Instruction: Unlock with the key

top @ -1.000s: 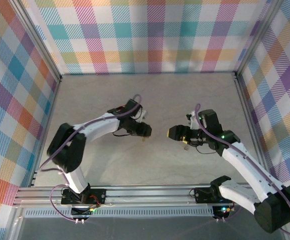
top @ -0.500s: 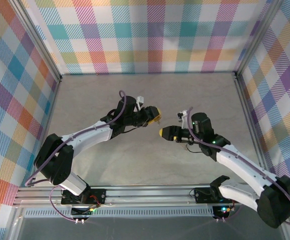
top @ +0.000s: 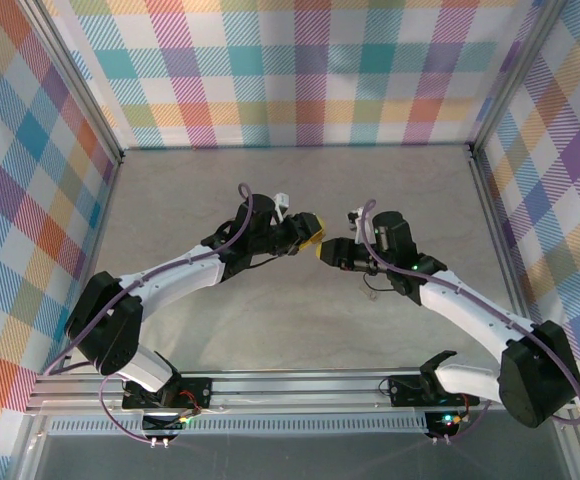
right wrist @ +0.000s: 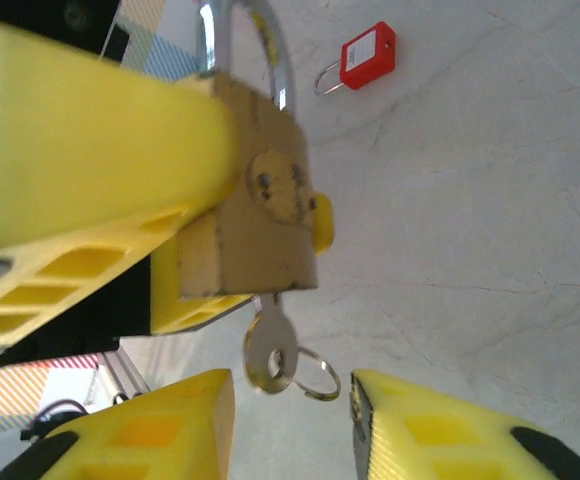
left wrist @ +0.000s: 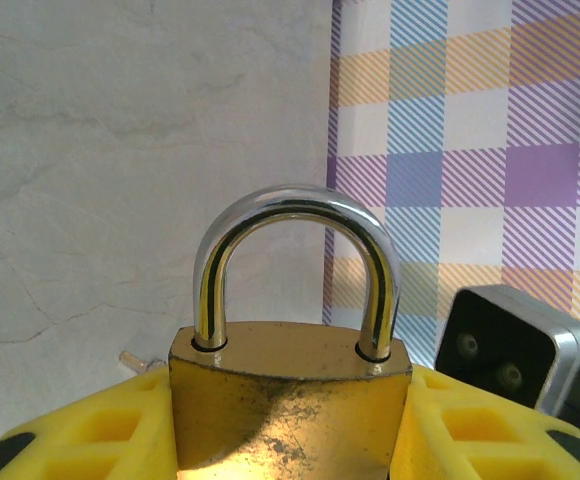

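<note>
The right gripper [right wrist: 290, 400] stands with its jaws partly apart, one yellow finger [right wrist: 140, 430] on each side of the key [right wrist: 268, 350] and neither touching it; nothing is held by it. The key is seated in the underside of the brass padlock [right wrist: 255, 200], with its head and ring [right wrist: 315, 380] hanging free. The padlock is clamped by its body in the left gripper [top: 308, 233] and held above the counter. Both legs of the steel shackle [left wrist: 295, 260] enter the body, so the lock is judged not yet opened.

The step in hand is judged to be the taking of the key head. Next, the jaws would need to be brought flat onto the head, clear of the loose ring. A turn about the key's axis would then be given while the lock is held steady. A skewed grip could be expected to slip.

The counter [top: 220, 180] is a pale, stone-patterned sheet, on which a small red padlock [right wrist: 368, 55] lies well apart. The cell is enclosed by pastel plaid walls [top: 290, 70], with an aluminium rail [top: 290, 385] at the near edge.
</note>
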